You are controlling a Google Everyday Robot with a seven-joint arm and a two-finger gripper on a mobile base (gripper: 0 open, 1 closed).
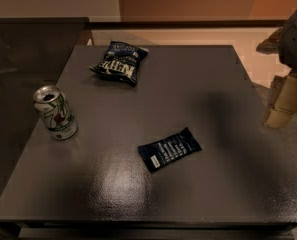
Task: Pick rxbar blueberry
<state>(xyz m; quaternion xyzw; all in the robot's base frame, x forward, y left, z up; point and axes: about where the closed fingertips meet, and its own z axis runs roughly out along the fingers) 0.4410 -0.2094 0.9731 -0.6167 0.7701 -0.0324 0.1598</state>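
Rxbar blueberry (pixel 169 148) lies flat and skewed on the worktop (pixel 198 84), front of centre, well apart from chip bag (pixel 119 62) and soda can (pixel 55 113). End effector (pixel 278 111) hangs at right edge; grip state cannot be told. Best approach probably from above, across the bar's narrow width.

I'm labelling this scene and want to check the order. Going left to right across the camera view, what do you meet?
soda can → chip bag → rxbar blueberry → gripper, at the far right edge of the view.
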